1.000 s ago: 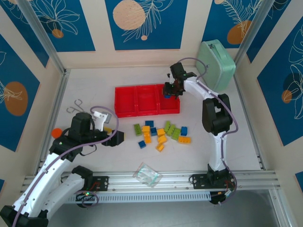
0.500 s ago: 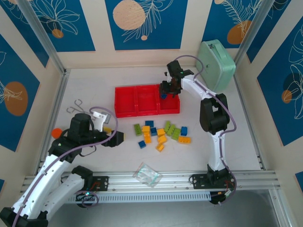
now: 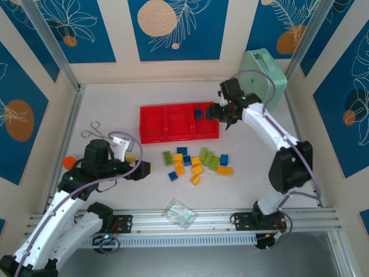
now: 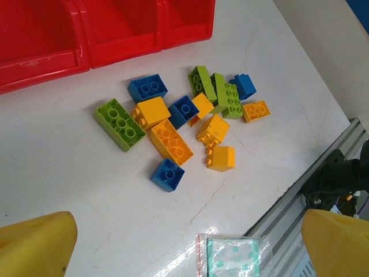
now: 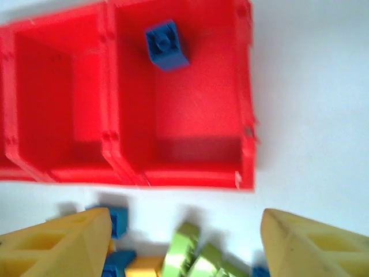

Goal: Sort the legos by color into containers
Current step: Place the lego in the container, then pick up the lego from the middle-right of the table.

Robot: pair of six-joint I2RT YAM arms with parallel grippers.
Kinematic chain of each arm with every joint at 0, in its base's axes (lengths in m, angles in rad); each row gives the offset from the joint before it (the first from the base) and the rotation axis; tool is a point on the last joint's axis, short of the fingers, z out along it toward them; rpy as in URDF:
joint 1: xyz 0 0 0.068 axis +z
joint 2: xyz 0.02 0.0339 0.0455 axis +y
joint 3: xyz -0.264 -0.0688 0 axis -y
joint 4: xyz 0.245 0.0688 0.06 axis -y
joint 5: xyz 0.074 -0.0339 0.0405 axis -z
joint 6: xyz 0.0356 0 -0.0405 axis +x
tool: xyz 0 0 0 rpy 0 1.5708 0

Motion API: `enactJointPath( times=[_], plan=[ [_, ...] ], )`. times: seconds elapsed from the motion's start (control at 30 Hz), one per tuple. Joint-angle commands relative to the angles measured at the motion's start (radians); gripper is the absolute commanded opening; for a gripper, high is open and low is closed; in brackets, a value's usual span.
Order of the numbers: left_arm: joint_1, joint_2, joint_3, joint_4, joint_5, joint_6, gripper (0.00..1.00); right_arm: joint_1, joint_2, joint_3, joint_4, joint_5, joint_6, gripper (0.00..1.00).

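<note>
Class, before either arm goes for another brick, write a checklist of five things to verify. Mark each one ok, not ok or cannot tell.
1. Blue brick lies inside the right-end bin: ok.
2. Right gripper open, nothing between its fingers: ok.
3. Left gripper open and empty: ok.
4. Loose bricks spaced for a clean pick: not ok, several touch.
5. Plastic bag lies apart from those bricks: ok.

Blue lego (image 5: pixel 166 44) in rightmost container (image 5: pixel 199 118)
</note>
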Motion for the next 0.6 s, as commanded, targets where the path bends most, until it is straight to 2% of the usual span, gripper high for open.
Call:
enactJointPath(
  times=[0.0,0.17,0.23,0.4,0.57],
  plan=[
    [-0.010,-0.012,0.001,-0.011,0.019,0.028,0.99,-0.005,-0.098,-0.145,-0.030,0.005,0.071,0.74],
    [-0.011,-0.006,0.001,-0.010,0.024,0.029,0.99,-0.006,-0.244,-0.361,0.032,-0.004,0.096,0.78],
    [-0.010,-0.007,0.000,-0.009,0.027,0.030,0.99,-0.016,-0.259,-0.408,0.039,-0.010,0.094,0.77],
    [-0.010,-0.004,-0.001,-0.007,0.029,0.030,0.99,-0.016,-0.231,-0.474,0.064,-0.024,0.080,0.73],
    [-0.010,-0.002,0.000,-0.007,0.024,0.028,0.99,-0.021,-0.163,-0.497,0.107,-0.040,0.068,0.63]
  ],
)
